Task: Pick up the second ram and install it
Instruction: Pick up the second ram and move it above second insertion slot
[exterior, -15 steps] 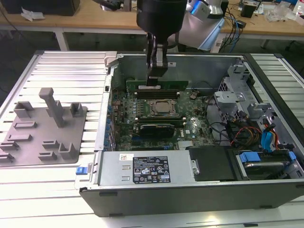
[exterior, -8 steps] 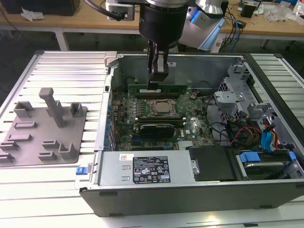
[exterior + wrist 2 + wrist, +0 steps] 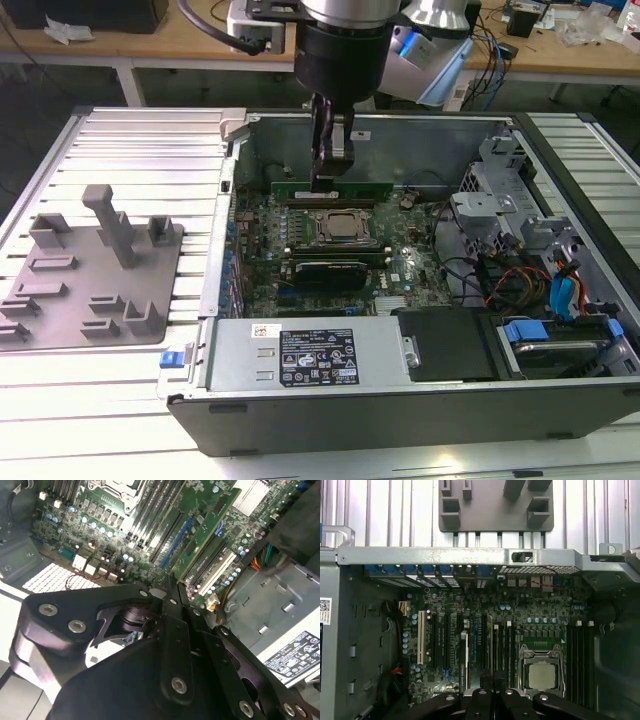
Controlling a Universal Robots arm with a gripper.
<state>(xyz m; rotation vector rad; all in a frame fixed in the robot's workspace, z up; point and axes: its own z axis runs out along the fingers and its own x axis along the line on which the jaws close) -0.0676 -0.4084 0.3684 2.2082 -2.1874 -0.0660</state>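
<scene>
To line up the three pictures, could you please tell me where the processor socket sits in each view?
Exterior view: socket at mid-board, just below the gripper holding the ram.
First wrist view: socket beside the gripper, between slots.
Second wrist view: socket beyond the slots from the gripper.
Shared landmark: the gripper.

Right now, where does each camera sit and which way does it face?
Exterior view: off the arm, looking down into the open computer case; arm and gripper hang beside the processor socket.
First wrist view: on the wrist, facing the motherboard past the gripper.
Second wrist view: on the wrist, looking obliquely along the gripper at the slots.
Shared: all three show the gripper and processor socket.
</scene>
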